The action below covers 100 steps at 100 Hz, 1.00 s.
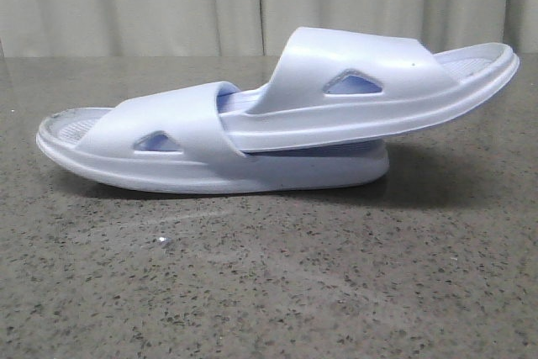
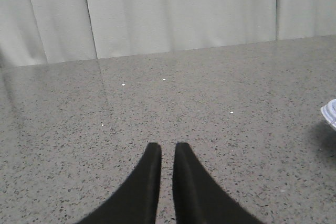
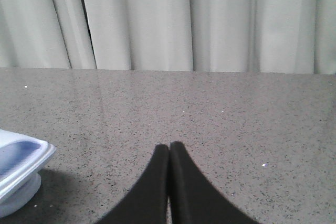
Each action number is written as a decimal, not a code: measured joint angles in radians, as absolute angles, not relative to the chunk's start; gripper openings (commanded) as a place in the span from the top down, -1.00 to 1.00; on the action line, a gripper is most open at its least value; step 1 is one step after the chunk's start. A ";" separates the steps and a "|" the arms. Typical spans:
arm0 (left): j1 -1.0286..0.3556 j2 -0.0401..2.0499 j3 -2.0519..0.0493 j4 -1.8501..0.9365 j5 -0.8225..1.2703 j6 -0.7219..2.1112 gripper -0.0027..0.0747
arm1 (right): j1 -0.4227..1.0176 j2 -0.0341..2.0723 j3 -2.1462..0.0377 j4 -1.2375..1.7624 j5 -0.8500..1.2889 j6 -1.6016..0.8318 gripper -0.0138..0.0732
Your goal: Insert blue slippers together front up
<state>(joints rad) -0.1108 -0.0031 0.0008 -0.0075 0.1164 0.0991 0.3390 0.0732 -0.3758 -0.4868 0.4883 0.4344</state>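
Front view: two blue slippers [image 1: 277,119] are sitting nested at the centre of the frame on the speckled grey desk [image 1: 269,292]. The lower slipper [image 1: 168,145] is lying flat on its sole, spanning centre-left. The upper slipper [image 1: 378,90] is pushing one end in under the lower one's strap, and its other end is tilting up toward the upper right, clear of the desk. Both are lying side-on to the camera, triangular strap cut-outs facing it. A pale curtain [image 1: 252,6] is hanging across the top of the frame, behind the desk.

Left wrist view: the left hand [image 2: 167,153] is hanging over bare desk, its black fingers [image 2: 149,182] standing a narrow slit apart, gripping nothing. One slipper end is peeking in at the right edge, well apart from the hand.

Right wrist view: the right hand [image 3: 169,150] is showing fingertips pressed together, nothing between them. A slipper end is lying in the lower left corner, apart from the hand.
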 measured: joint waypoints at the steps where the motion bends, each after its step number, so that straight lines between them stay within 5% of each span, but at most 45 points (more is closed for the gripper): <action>1: -0.111 -0.003 0.001 -0.007 0.116 0.099 0.89 | 0.339 0.073 -0.376 -0.487 0.488 0.434 0.93; 59: -0.111 -0.003 0.001 -0.007 0.116 0.099 0.89 | 0.072 0.025 -0.169 -0.120 0.223 0.085 0.93; 100: -0.111 -0.003 0.001 -0.007 0.114 0.099 0.89 | 0.064 -0.010 0.010 -0.067 0.108 0.077 0.93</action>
<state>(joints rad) -0.1108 -0.0031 0.0008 -0.0075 0.1145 0.0987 0.0641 -0.0102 0.0100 -0.0670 0.1076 0.0775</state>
